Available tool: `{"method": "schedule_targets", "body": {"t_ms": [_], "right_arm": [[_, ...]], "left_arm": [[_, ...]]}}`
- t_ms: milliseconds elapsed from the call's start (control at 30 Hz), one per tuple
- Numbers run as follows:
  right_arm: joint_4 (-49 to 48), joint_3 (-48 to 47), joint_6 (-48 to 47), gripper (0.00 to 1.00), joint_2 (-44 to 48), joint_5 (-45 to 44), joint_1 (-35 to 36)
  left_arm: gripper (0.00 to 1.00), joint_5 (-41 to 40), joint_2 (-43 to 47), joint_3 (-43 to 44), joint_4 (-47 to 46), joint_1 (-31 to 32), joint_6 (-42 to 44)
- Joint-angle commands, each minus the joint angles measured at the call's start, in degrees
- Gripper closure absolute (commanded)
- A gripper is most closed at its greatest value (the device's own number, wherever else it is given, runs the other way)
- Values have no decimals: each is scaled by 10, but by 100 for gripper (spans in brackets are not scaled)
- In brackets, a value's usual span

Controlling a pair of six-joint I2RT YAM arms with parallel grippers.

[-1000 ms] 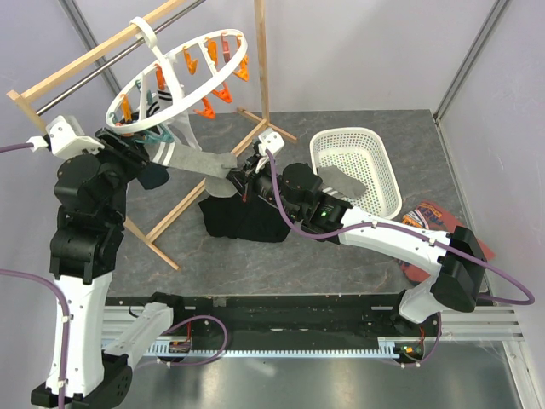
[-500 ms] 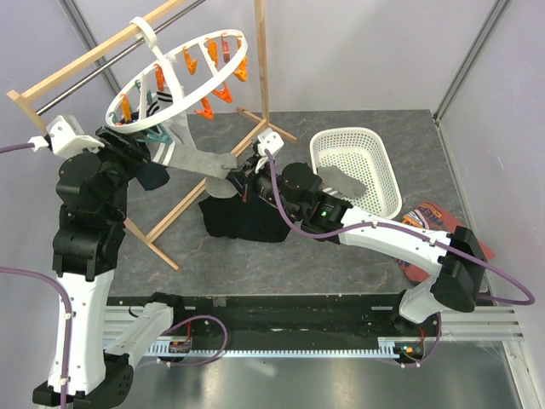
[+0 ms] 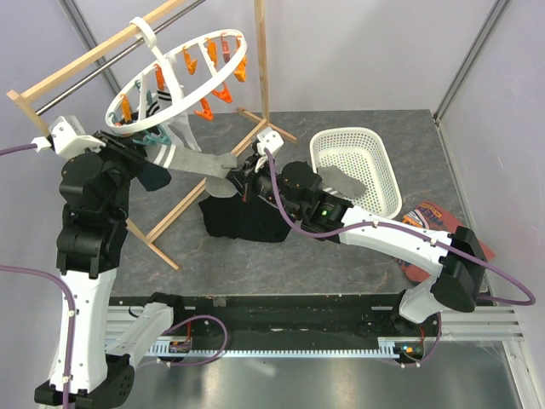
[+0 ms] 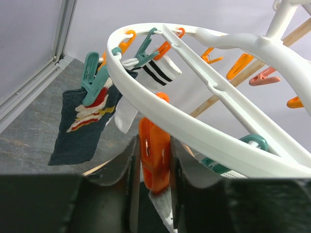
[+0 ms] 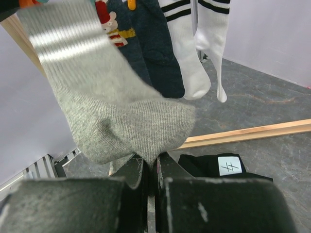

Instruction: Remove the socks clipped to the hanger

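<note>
The white round hanger [image 3: 183,106] hangs tilted from the wooden rail, fringed with orange and teal pegs. My left gripper [image 4: 154,170] is shut on an orange peg [image 4: 154,155] under the hanger's ring [image 4: 194,136]; that peg pinches the top of the grey sock [image 3: 192,160]. My right gripper [image 5: 151,167] is shut on the toe end of the grey sock [image 5: 112,111], which stretches taut between both arms. A navy sock [image 4: 80,126] with a red, white and yellow figure and a white black-striped sock [image 4: 163,70] hang from teal pegs further along.
The wooden rail frame [image 3: 260,68] stands behind and its legs cross the table. A black garment [image 3: 243,220] lies under my right wrist. A white basket [image 3: 317,162] at the right holds a grey item [image 3: 341,181]. A red-brown shirt [image 3: 426,217] lies beyond it.
My left jaws have closed in onto the orange peg. The right gripper still holds the grey sock and neither arm has shifted noticeably.
</note>
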State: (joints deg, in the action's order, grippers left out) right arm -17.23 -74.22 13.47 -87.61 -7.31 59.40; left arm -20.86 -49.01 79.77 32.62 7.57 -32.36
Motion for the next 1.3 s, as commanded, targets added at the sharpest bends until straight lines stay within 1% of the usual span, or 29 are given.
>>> {"method": "schedule_targets", "body": {"t_ms": [0,33,100,133,167,267,300,333,400,433,467,500,533,567,633,767,900,933,1000,1033,1067,1100,1167,1200,1233,1267], "right_arm": [[1,-24,-6,100,18,9,-2],[1,-24,-6,100,20,9,-2],[-1,-22,-1,100,23,4,-2],[2,-24,1,100,23,1,-2],[6,-28,5,100,23,2,-2],[27,-37,15,100,29,-10,-2],[46,-35,19,100,32,-28,-2],[61,-35,24,100,39,-66,-2],[103,-25,33,100,49,-103,-11],[114,-16,38,100,64,-129,-17],[122,-5,44,100,74,-135,-36],[128,26,52,99,97,-141,-47],[128,43,52,98,110,-151,-58],[130,60,55,98,121,-176,-80],[154,95,59,98,151,-193,-113],[213,120,47,96,184,-267,-157],[243,116,22,91,177,-278,-219],[247,116,19,91,174,-277,-249],[251,123,20,89,163,-265,-279],[251,127,24,88,159,-256,-311],[250,134,33,87,155,-243,-327],[250,137,38,84,142,-231,-343],[251,138,47,79,125,-200,-379],[251,138,48,73,106,-192,-388],[254,137,50,70,96,-161,-405],[269,124,53,65,87,-145,-411]], "left_arm": [[81,6,-5,12,-26,-3,0],[87,8,-6,14,-26,-3,4],[92,7,-6,17,-25,-3,12],[97,6,-5,17,-24,-3,12],[98,8,-4,14,-24,-3,13],[98,18,-5,10,-20,-3,19],[98,20,-6,10,-20,-3,21],[98,30,-7,12,-21,-3,23],[97,56,-12,14,-32,-3,36],[88,84,-13,16,-34,-3,38],[81,95,-16,17,-32,-3,39],[74,106,-17,18,-28,-3,39],[65,121,-17,14,-25,-3,38],[62,125,-12,8,-24,-3,36],[56,132,-3,-12,-26,-3,37],[51,141,17,-42,-28,-3,55],[44,154,50,-71,-39,-3,107],[44,160,56,-84,-44,-3,126],[43,160,70,-99,-48,-3,134],[42,160,87,-123,-55,-3,135],[42,158,95,-138,-58,-3,135],[42,151,104,-152,-62,-3,130],[43,119,135,-203,-78,-3,94],[44,107,146,-242,-88,-3,78],[44,81,165,-261,-94,-3,36],[45,71,172,-279,-105,-3,17]]}}
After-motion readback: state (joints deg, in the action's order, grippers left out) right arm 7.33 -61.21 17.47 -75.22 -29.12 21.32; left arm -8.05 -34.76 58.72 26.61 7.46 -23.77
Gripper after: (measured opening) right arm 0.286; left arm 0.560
